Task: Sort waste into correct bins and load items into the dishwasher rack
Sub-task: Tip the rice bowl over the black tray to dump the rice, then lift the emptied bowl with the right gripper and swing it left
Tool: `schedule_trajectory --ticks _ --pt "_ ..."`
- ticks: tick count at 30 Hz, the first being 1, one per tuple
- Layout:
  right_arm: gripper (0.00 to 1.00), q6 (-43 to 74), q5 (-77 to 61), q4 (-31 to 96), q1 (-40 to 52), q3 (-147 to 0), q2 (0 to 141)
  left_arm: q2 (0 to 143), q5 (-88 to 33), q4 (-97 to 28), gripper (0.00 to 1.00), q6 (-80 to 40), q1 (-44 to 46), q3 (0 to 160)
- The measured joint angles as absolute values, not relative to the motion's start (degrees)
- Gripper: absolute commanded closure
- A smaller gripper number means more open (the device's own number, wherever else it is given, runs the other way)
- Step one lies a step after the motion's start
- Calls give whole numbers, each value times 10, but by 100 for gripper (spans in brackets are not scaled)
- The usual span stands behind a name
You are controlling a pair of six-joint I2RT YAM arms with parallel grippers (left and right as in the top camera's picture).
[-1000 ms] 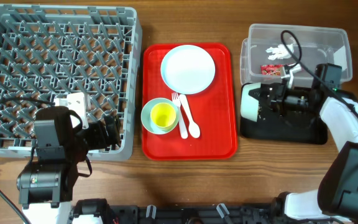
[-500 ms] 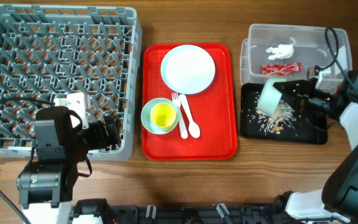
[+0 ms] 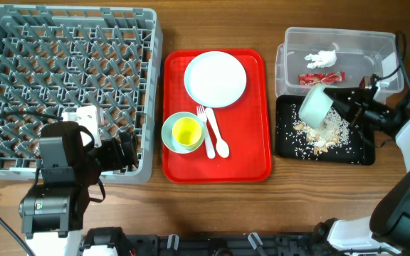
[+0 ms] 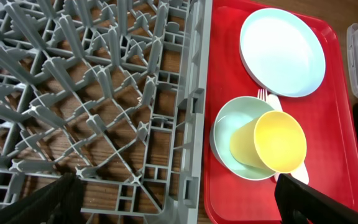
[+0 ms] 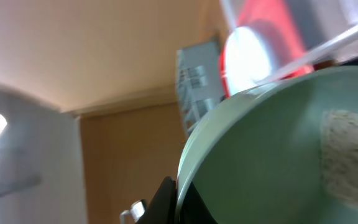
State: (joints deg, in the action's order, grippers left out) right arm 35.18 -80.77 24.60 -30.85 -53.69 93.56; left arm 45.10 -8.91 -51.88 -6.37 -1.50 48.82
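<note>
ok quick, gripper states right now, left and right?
Left gripper: open, holding nothing.
Right gripper: shut on the tilted bowl, over the black tray.

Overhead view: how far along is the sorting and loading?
Done: crumpled white tissue and red shiny wrapper lie in the clear plastic tub; beige crumbs litter the black tray. In hand: right gripper holds a pale green bowl tipped over that tray. Remaining: grey lattice rack shows no dishes; round white plate, second green bowl, yellow cup, white fork and spoon sit on the red tray.
</note>
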Motion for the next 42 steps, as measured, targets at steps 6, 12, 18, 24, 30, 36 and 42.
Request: schedule_trajectory --ticks 6,12,18,24,30,36,42 --pt "96 390 -867 219 -309 -537 936 451 -89 -519 0 -64 -15 488" --pt "96 405 -890 216 -309 -537 936 451 -89 -519 0 -63 -15 488" --pt "96 414 -893 199 -309 -537 936 451 -89 -519 0 -63 -15 488" --pt "96 420 -893 192 -309 -537 936 451 -89 -519 0 -64 -15 488" --pt "96 420 -893 150 -308 -537 936 451 -89 -519 0 -63 -15 488" --pt "95 407 -893 62 -265 -536 936 451 -89 -519 0 -64 -15 488" --pt "96 519 -894 -289 -156 -526 938 451 -89 -520 0 -63 -15 488"
